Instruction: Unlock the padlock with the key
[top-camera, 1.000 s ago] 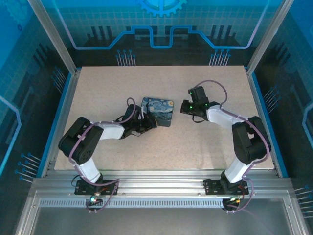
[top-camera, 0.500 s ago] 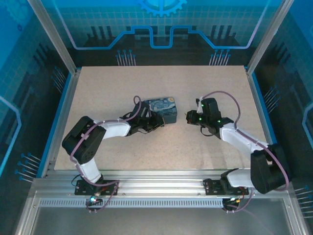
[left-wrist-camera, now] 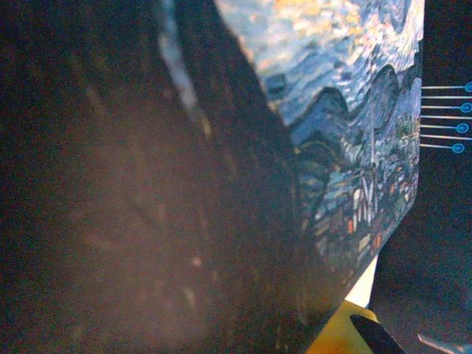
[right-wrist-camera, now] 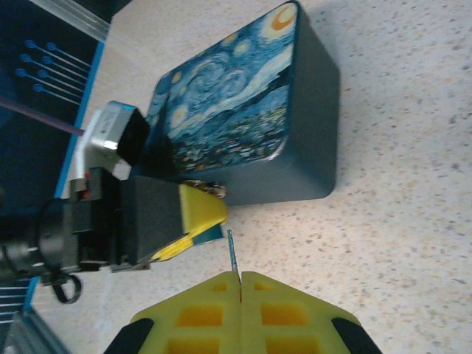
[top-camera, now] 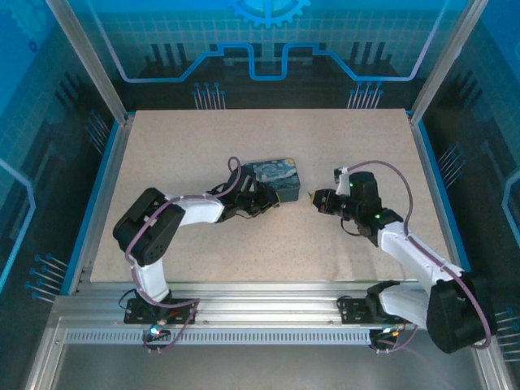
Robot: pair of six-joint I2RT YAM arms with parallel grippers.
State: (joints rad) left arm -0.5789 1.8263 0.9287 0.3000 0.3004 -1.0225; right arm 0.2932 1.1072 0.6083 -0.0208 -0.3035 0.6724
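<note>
The speckled table (top-camera: 187,244) fills the centre of the overhead view, bordered by blue-lit panels. The left arm (top-camera: 191,213) runs from the lower left towards the centre, and the right arm (top-camera: 406,244) runs from the lower right towards the centre. A dark-blue swirl-painted tin (top-camera: 276,174) with dark blue-grey sides sits just above centre. The left gripper (top-camera: 260,200) is at the tin's lower left edge. In the right wrist view one yellow finger pad (right-wrist-camera: 198,209) lies against the tin's bottom corner. This gripper's jaws are clamped nearly shut, though the left wrist view is a dark blur of the tin's side. The right gripper (right-wrist-camera: 240,284) sits at the bottom centre of its own view, near the tin but not touching it. Its two yellow fingers are pressed together on the key (right-wrist-camera: 231,253). The thin blade stands up out of the seam, its tip just beside the left gripper's pad. A small metallic glint (right-wrist-camera: 204,189) at the tin's lower edge, above that pad, may be the padlock, but it is too small to confirm.
</note>
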